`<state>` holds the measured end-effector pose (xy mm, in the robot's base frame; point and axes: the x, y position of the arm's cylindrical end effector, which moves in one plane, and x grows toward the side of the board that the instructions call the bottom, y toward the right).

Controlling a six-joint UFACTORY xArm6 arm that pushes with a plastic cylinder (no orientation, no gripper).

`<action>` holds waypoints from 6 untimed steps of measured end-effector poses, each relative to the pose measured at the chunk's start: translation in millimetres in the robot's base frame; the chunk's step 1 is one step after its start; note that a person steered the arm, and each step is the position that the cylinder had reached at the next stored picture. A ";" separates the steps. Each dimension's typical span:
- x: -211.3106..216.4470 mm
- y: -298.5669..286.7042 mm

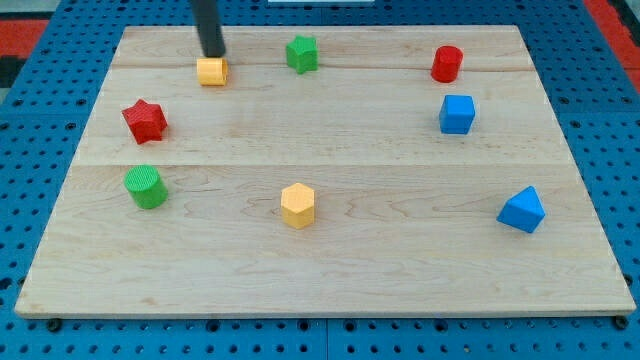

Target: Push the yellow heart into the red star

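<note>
Your tip (pixel 214 55) sits just above the small yellow heart (pixel 212 71), near the top left of the worktop (pixel 400 260). It looks like it is touching the block. Your end effector is only a rod, so there is nothing to open or close. The red star (pixel 145 120) waits lower down to the left, apart from the heart. The push looks barely begun; you must slide the heart down-left.

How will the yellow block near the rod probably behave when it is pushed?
The yellow block looks low and flat-bottomed, so it will probably slide on the wooden board, not roll. My tip sits just above it in the view; an off-centre push may rotate it.
</note>
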<state>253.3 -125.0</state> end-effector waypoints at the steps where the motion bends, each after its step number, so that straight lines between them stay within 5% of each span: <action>1: 49.5 -0.6; 4: -1.3 -99.7; 6: 30.4 -79.6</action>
